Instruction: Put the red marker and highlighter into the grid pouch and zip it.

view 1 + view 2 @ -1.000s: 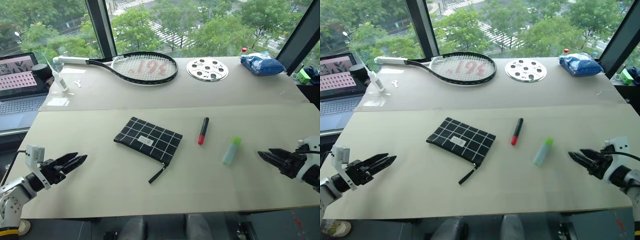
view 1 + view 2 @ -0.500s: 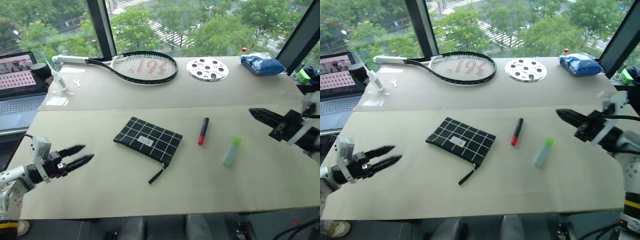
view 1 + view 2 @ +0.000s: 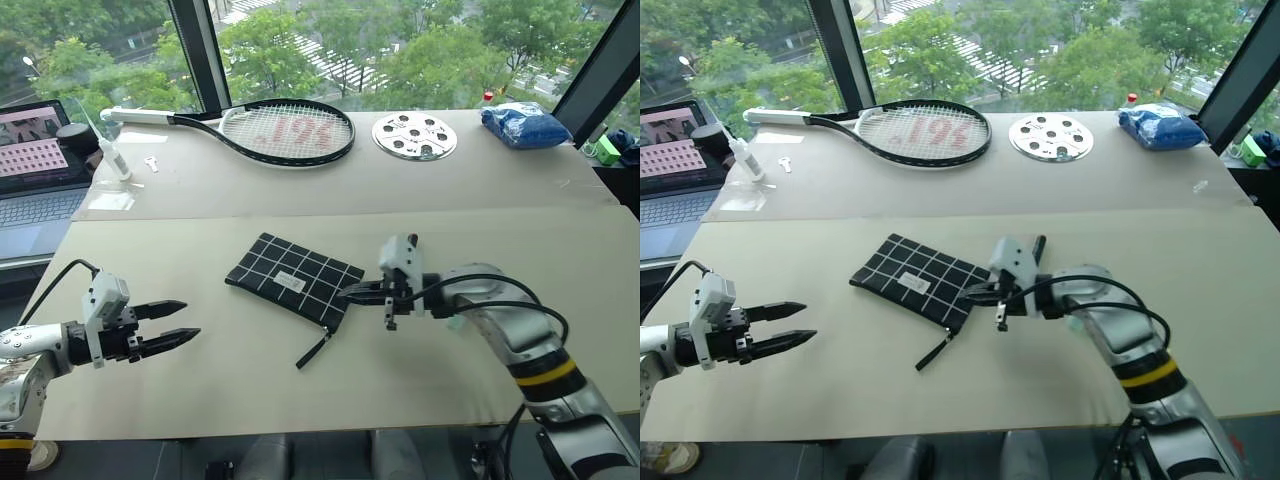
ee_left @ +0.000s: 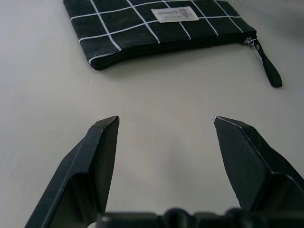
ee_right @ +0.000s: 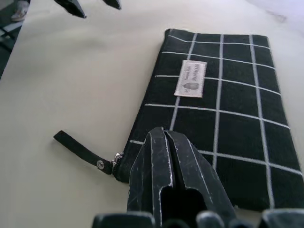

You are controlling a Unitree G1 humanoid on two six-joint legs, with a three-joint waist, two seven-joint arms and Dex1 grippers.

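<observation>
**Right arm swings in over the pouch, fingers pressed together**

Since a second ago the right gripper has swept from the table's right edge across to the middle, and its fingers, then apart, are now closed on nothing, their tips over the pouch's corner at the zipper end. The left gripper has edged a little inward and rolled, its fingers as wide apart as before.

At the table's 10 o'clock a laptop sits with its screen lit. At about 8 o'clock the left gripper hovers over bare table, fingers spread wide with nothing between them, pointing toward the pouch.

The grid pouch lies flat just left of centre, white label up, zipper along its near edge and the strap pull trailing toward 6 o'clock. In the left wrist view the zipper looks closed along the length that shows.

At 12 o'clock a tennis racket lies across the far table, a white perforated disc just to its right.

The red marker shows as a black tip above the right wrist; the rest is hidden behind the arm. The highlighter is a pale sliver under the forearm, at about 3 o'clock from the pouch.

A blue bundle lies at 1 o'clock.
</observation>
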